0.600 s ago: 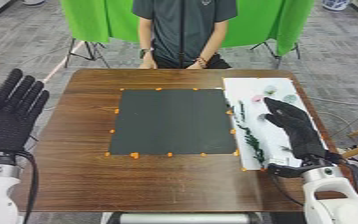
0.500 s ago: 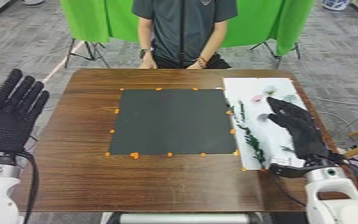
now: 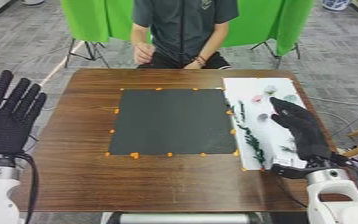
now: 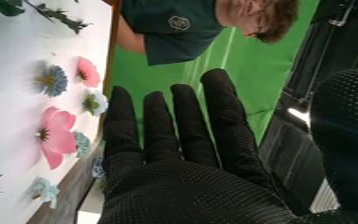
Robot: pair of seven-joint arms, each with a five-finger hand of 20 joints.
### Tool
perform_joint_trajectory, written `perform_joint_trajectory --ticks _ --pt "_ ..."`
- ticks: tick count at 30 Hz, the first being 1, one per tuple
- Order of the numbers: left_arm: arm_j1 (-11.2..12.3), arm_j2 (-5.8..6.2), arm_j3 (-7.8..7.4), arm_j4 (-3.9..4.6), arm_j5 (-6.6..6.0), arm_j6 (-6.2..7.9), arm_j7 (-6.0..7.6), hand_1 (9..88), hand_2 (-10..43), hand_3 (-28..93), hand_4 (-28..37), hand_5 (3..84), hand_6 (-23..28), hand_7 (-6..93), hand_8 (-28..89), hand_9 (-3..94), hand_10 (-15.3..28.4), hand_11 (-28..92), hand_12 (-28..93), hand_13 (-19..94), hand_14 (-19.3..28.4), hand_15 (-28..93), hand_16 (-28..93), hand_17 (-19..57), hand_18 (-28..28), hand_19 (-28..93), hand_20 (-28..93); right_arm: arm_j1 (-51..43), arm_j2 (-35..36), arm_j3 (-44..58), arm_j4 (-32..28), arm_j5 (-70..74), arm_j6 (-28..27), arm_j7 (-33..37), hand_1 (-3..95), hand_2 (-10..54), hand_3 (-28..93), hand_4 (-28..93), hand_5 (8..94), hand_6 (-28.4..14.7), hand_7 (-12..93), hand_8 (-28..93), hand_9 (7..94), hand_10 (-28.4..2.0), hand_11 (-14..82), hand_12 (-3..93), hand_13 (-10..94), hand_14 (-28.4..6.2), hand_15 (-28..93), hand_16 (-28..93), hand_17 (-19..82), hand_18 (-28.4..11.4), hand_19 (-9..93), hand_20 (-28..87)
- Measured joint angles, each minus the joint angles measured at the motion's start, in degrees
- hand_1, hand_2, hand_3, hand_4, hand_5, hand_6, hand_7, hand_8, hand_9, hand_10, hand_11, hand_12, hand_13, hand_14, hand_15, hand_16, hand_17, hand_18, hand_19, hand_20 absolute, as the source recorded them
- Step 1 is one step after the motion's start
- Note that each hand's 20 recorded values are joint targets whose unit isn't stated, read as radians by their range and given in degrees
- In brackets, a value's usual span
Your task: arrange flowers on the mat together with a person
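My left hand (image 3: 8,117) stands open off the table's left edge in the head view. My right hand (image 3: 302,131) is over the right part of the white sheet (image 3: 238,87), its fingers straight and pointing toward the far side. Green sprigs (image 3: 252,142) lie along the sheet's left side, and a pink flower (image 3: 257,98) is near its far end. The dark mat (image 3: 171,122) bears no flowers. In the right wrist view my right hand (image 4: 189,192) is open and holds nothing; beside it lie a large pink flower (image 4: 58,136), a blue flower (image 4: 53,81) and a smaller pink flower (image 4: 88,72).
The brown wooden table (image 3: 171,185) has orange marks around the mat. A person stands or sits at its far edge, one hand (image 3: 143,52) raised slightly beyond the edge. A green cloth (image 3: 95,20) hangs behind.
My right hand has shifted slightly to the right over the sheet. The person's hand at the head view's left has lifted from the lap. My left hand has barely moved.
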Motion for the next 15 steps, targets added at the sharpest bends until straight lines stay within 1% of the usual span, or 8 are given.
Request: perform_joint_trajectory --ticks 5,8,15 --pt "0.96 -0.45 -0.88 -0.43 -0.09 -0.01 0.0 24.7 13.2 71 -28.3 37.6 6.2 5.1 -9 31.6 12.6 12 2 23 10.6 12 -7 -0.9 9.5 19 9 0.9 0.77 -0.81 0.54 -0.04 1.59 0.37 16.6 2.1 82 -25 41.6 -5.1 14 -12 33.9 -12.7 5.8 8.8 26 -8.8 11 2 12 -13.0 30 5" --pt "1.34 -0.64 -1.21 -0.51 -0.09 -0.02 0.0 24.7 13.2 71 -28.3 37.7 6.2 5.1 -9 31.7 12.6 12 2 23 10.6 12 -7 -0.9 9.5 19 9 1.7 1.2 -1.49 0.97 -0.08 2.23 0.6 16.7 2.1 82 -25 41.6 -5.1 14 -12 33.9 -12.6 5.8 8.9 26 -8.8 11 2 11 -13.1 30 5" --pt "1.45 -0.77 -1.24 -0.52 -0.36 -0.05 0.09 24.8 13.1 71 -28.3 37.9 6.2 5.1 -9 31.8 12.5 12 2 23 10.6 12 -7 -1.0 9.5 19 9 2.83 1.57 -2.32 1.31 -0.14 2.85 1.3 17.1 2.0 82 -25 41.6 -5.2 14 -12 33.8 -12.6 5.9 8.9 26 -8.8 11 2 11 -13.3 31 5"
